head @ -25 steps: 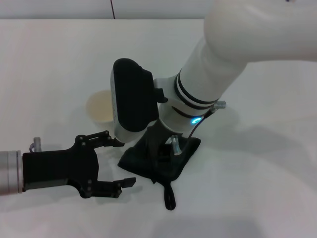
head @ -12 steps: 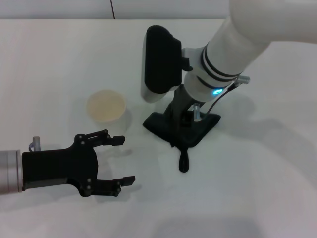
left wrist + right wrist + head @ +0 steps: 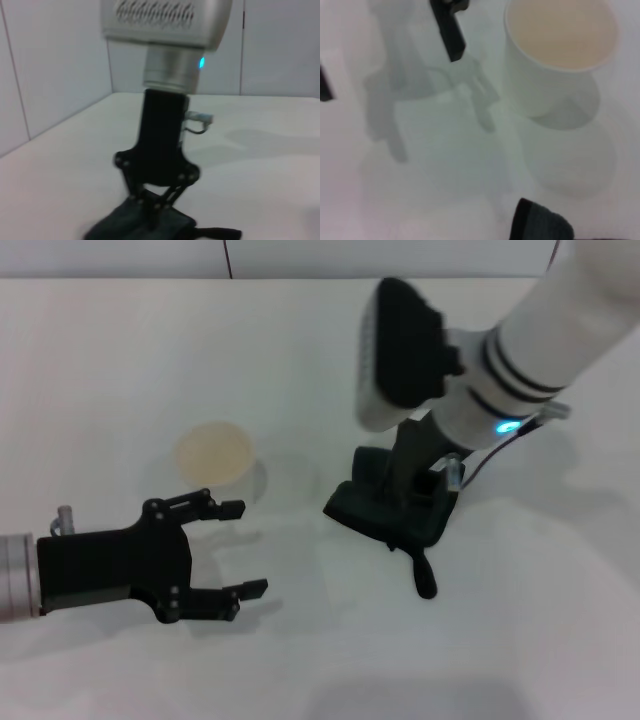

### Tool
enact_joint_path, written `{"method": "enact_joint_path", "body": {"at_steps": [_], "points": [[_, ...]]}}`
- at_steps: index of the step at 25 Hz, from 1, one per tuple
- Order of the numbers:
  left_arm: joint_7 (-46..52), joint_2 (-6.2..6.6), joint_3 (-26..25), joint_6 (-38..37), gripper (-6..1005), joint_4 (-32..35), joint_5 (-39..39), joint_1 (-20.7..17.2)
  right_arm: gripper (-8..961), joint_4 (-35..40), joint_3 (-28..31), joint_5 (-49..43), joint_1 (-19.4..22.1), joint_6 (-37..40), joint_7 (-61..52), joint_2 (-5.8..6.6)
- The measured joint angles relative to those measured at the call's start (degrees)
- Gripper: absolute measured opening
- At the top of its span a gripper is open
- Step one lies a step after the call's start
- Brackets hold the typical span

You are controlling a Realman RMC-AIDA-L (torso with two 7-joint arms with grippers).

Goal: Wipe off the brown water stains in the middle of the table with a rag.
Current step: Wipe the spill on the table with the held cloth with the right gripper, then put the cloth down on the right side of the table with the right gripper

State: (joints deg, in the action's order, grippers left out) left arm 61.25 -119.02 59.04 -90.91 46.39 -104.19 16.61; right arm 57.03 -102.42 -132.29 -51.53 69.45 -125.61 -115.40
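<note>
The black rag (image 3: pixel 385 512) lies bunched on the white table (image 3: pixel 110 350), right of the middle, with its thin loop tail (image 3: pixel 424 578) pointing toward me. My right gripper (image 3: pixel 405 498) comes down from the upper right and is shut on the rag, pressing it onto the table. The left wrist view shows the right gripper's fingers closing into the cloth (image 3: pixel 150 225). My left gripper (image 3: pixel 250 547) is open and empty, low over the table at the near left. No brown stain shows in any view.
A white paper cup (image 3: pixel 214 455) stands left of the rag, just beyond the left gripper; it also shows in the right wrist view (image 3: pixel 555 55). The right arm's bulky wrist (image 3: pixel 400 350) hangs over the table's right half.
My right gripper has dragged the rag across the table from the near middle to the right and a little away. The left gripper has hardly moved.
</note>
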Motion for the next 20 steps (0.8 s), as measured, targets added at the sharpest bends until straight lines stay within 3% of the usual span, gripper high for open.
{"method": "enact_joint_path", "body": {"at_steps": [1,5,6,14,20], "points": [[0.0,0.02,-0.2,0.0,888,0.0,0.1,0.0,30,2.9,3.6,-0.2,3.1,2.5,1.9,0.01],[-0.1,0.04,-1.7,0.1,888,-0.7,0.2,0.1,30,5.3,8.0,-1.1,6.4,5.6,3.9,0.12],[-0.1,0.04,-1.8,0.1,887,-1.2,0.2,0.2,30,5.8,11.7,-2.5,8.6,7.7,5.6,0.15],[0.1,0.11,-2.0,1.1,887,-2.2,0.3,1.3,30,5.8,18.4,-3.0,14.4,10.6,10.9,0.31],[0.1,0.03,-2.0,1.8,887,-2.7,0.6,1.8,29,6.4,22.9,-0.1,16.4,13.4,15.6,0.14]]}}
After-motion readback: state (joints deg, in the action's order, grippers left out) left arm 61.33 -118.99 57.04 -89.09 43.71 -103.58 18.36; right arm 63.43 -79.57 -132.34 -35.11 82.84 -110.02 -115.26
